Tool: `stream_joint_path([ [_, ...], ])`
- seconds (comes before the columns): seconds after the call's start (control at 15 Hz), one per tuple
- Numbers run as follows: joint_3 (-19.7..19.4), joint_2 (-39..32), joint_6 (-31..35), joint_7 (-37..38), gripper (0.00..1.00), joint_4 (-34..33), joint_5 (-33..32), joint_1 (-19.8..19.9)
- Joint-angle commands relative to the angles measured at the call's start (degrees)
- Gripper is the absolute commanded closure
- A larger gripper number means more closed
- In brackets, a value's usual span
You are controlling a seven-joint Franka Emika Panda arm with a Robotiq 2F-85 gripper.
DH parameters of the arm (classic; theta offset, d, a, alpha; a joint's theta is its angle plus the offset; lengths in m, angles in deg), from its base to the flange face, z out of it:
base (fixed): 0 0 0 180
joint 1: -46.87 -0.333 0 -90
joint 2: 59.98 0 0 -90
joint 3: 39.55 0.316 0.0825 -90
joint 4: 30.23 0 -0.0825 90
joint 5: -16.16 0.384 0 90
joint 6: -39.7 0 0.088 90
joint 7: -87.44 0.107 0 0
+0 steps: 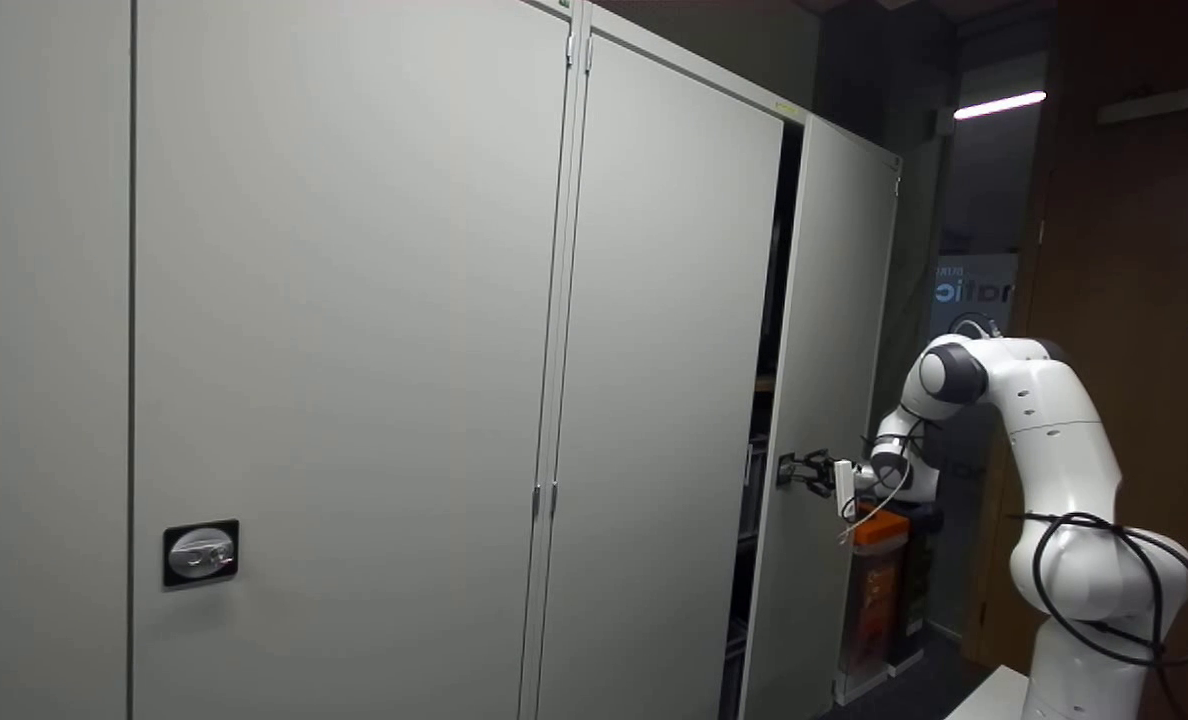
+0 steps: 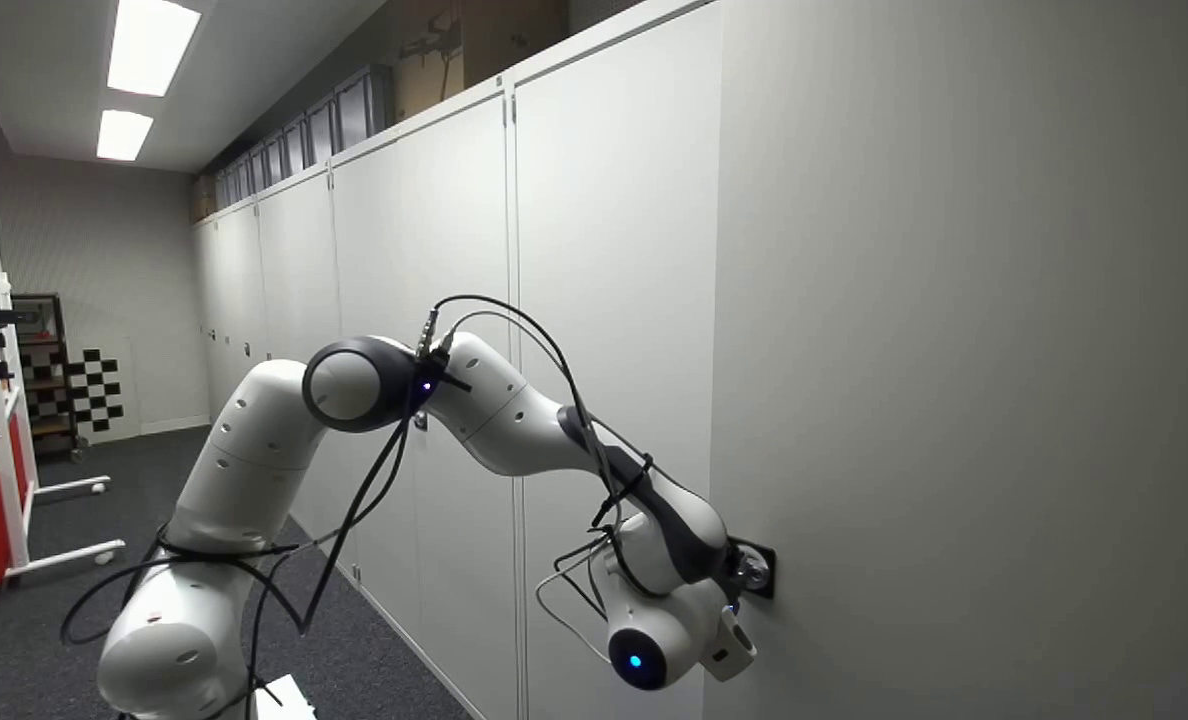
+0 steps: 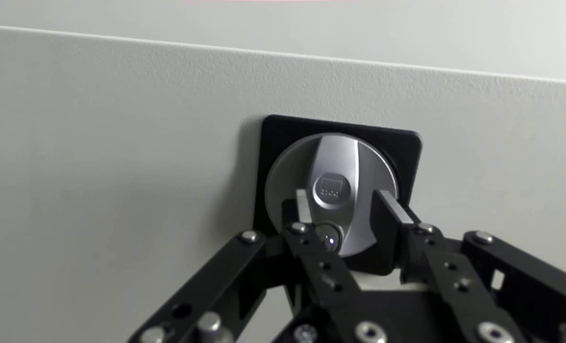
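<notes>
A round silver knob [image 3: 335, 152] with a raised central ridge and keyhole sits on a black square plate [image 3: 402, 147]. It is mounted on a light grey cabinet door [image 3: 145, 119] near the door's free edge. My gripper [image 3: 348, 206] is open, with one black finger on either side of the ridge. The right finger is apart from the ridge; whether the left one touches is unclear. In an exterior view the gripper [image 1: 814, 472] is at the plate on the cabinet door [image 1: 839, 300], which stands ajar. In an exterior view the arm mostly hides the gripper beside the knob [image 2: 754, 570].
A dark gap [image 1: 774, 280] beside the ajar door shows shelves and bins. The neighbouring door [image 1: 664, 300] looks shut. Another knob [image 1: 201, 553] is farther along. An orange-topped container and a dark-topped one stand beyond the door. Loose cables [image 2: 354, 510] hang from the arm. A wheeled white frame [image 2: 19, 400] stands away.
</notes>
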Motion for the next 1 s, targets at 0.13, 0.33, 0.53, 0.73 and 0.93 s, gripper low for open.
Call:
stream_joint_path([
  [0.13,0.2,-0.8,0.2,2.4,0.47,-2.1,0.8,-0.8],
  [0.33,0.3,-0.8,0.9,6.1,0.42,-2.5,0.2,-1.0],
  [0.53,0.3,-1.0,1.5,10.6,0.37,-3.1,-0.2,-1.0],
  [0.73,0.2,-1.1,1.8,13.7,0.37,-3.5,-0.4,-1.0],
  [0.93,0.1,-1.3,2.0,15.6,0.38,-4.0,-0.3,-1.1],
])
